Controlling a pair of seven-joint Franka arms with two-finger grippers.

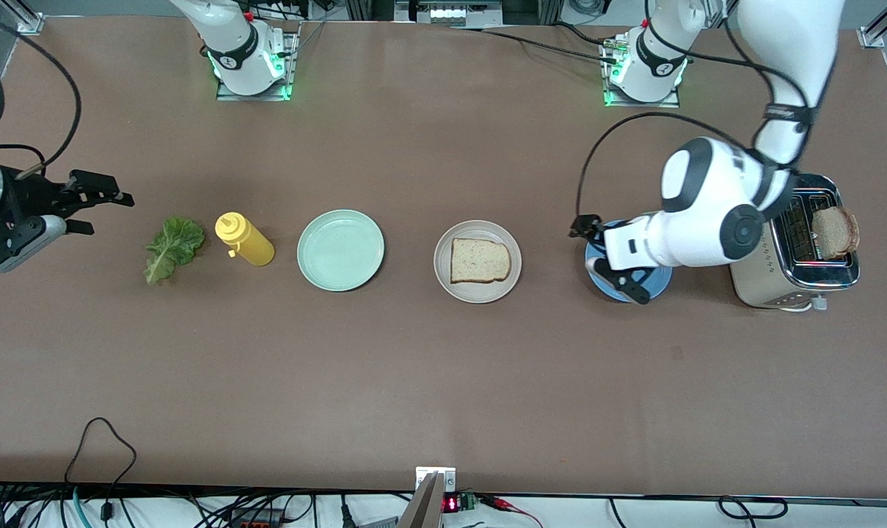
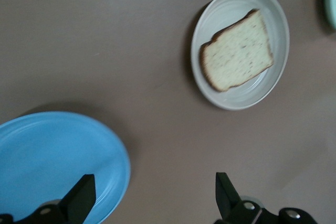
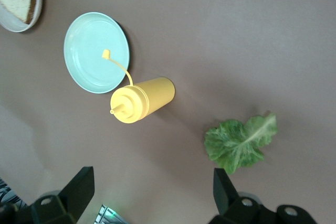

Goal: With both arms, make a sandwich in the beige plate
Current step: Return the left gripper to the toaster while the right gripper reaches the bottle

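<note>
The beige plate (image 1: 477, 297) sits mid-table with one tan bread slice (image 1: 478, 259) lying flat on it. A second, browner slice (image 1: 836, 231) stands in the toaster (image 1: 762, 286) at the left arm's end. The green lettuce leaf (image 1: 172, 248) lies on the table toward the right arm's end. My left gripper (image 1: 607, 260) hangs open and empty over the blue plate (image 1: 661, 279); its wrist view shows the blue plate (image 2: 47, 161) and the bread (image 2: 237, 51) on the beige plate (image 2: 231, 100). My right gripper (image 1: 111, 214) is open and empty, beside the lettuce (image 3: 239, 142).
A yellow squeeze bottle (image 1: 245, 239) stands between the lettuce and the mint-green plate (image 1: 340, 249). The plates, bottle, leaf and toaster form one row across the table. Bare brown tabletop stretches nearer to the front camera. Cables trail along that front edge.
</note>
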